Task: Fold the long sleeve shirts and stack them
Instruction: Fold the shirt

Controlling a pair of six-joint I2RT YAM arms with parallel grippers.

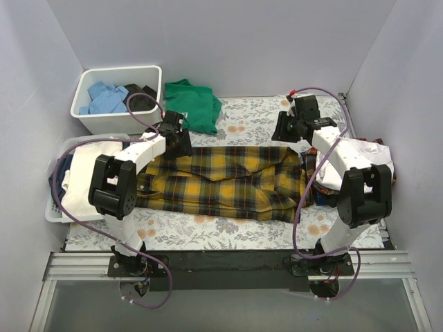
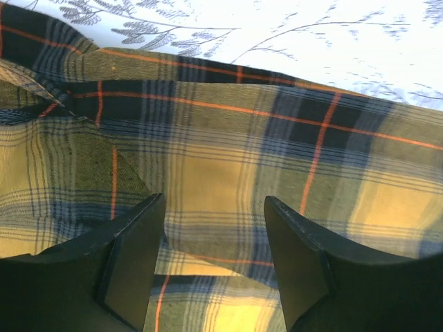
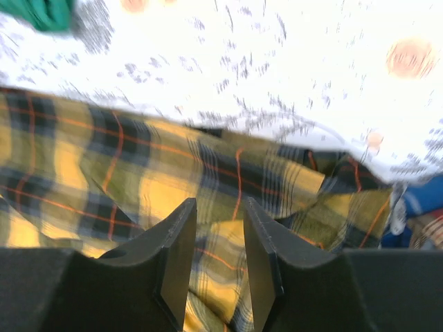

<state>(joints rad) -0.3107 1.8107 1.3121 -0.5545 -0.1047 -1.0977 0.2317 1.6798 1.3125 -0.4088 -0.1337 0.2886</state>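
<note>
1. Plaid shirt (image 1: 228,181) lies stretched left to right across the middle of the floral table (image 1: 242,114).
2. The left gripper (image 2: 214,204) hangs over the shirt's far left edge, its fingers well apart with flat cloth beneath them.
3. The right gripper (image 3: 220,204) sits at the far right edge with a narrow gap; it pinches no cloth.
4. A green T-shirt (image 1: 195,104) lies just beyond the shirt, beside a white bin (image 1: 88,123).

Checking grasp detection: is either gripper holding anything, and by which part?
Left gripper: open over the plaid flannel shirt, nothing held. Right gripper: its jaws are empty, above the shirt cloth.
</note>
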